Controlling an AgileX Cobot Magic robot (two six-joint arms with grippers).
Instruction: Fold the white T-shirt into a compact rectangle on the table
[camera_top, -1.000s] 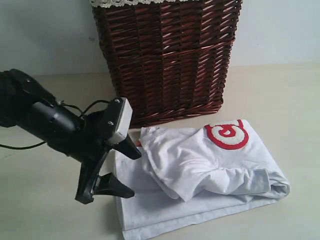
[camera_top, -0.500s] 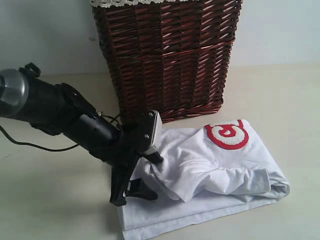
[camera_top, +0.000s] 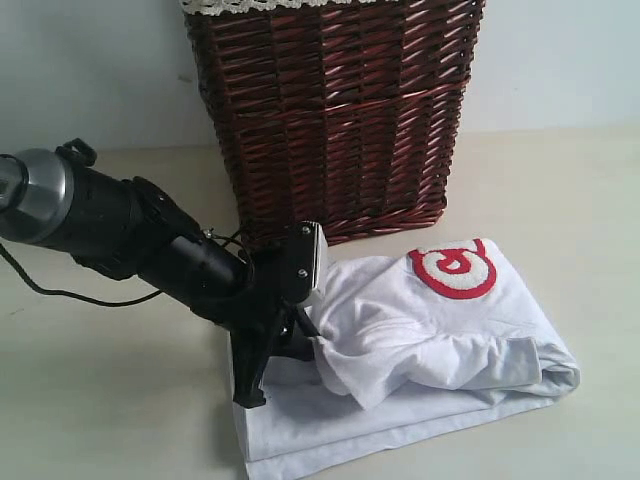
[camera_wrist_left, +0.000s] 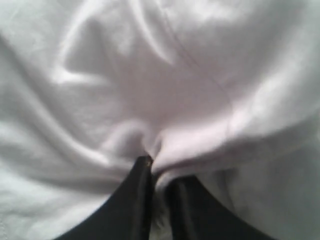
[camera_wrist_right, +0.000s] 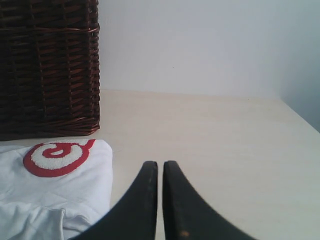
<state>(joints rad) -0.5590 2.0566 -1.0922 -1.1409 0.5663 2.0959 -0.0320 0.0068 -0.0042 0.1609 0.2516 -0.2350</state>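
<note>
The white T-shirt (camera_top: 420, 330) lies partly folded on the pale table (camera_top: 100, 400), with a red-outlined fuzzy letter (camera_top: 455, 268) at its far right corner. My left gripper (camera_top: 300, 340) has come down on the shirt's left edge, and its black fingers pinch a fold of the white cloth. In the left wrist view white fabric (camera_wrist_left: 160, 75) fills the frame and bunches between the fingertips (camera_wrist_left: 142, 170). My right gripper (camera_wrist_right: 160, 167) is shut on nothing, hovering over bare table beside the shirt (camera_wrist_right: 60, 190). The right arm does not show in the exterior view.
A tall dark brown wicker basket (camera_top: 335, 110) with white lace trim stands right behind the shirt and close to my left arm. The table's far edge meets a pale wall (camera_wrist_right: 200, 45).
My left arm moved right onto the shirt's left edge and its fingers closed on a fold of cloth. The right gripper has not moved.
</note>
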